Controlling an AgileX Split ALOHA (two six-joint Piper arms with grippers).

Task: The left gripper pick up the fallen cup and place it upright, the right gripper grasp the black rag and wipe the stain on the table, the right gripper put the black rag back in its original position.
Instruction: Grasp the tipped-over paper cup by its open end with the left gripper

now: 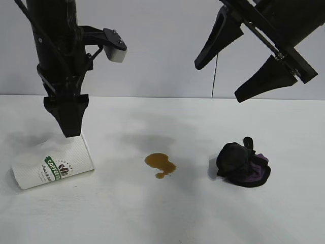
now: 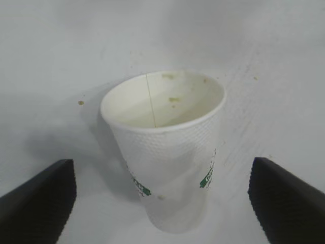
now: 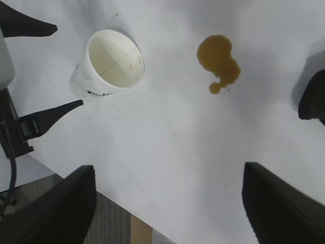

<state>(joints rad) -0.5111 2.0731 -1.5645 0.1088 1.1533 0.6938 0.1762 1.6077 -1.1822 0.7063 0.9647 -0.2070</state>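
Note:
The cup (image 1: 53,165) lies on its side on the table (image 1: 152,213) at the left, its mouth toward the right. My left gripper (image 1: 67,129) hangs just above it, pointing down and open. In the left wrist view the cup (image 2: 162,137) lies between the fingers of the left gripper (image 2: 161,165), not touched. The stain (image 1: 160,163) is at the table's middle. The black rag (image 1: 242,163) lies to its right. My right gripper (image 1: 217,82) is high above the rag, open and empty. The right wrist view shows the right gripper (image 3: 167,170), the cup (image 3: 109,63), the stain (image 3: 218,58) and an edge of the rag (image 3: 314,96).
A grey wall stands behind the table. The right wrist view shows the table's edge (image 3: 101,188) with floor beyond it. The left gripper's fingers (image 3: 48,117) show beside the cup there. Small brown specks lie near the cup's mouth.

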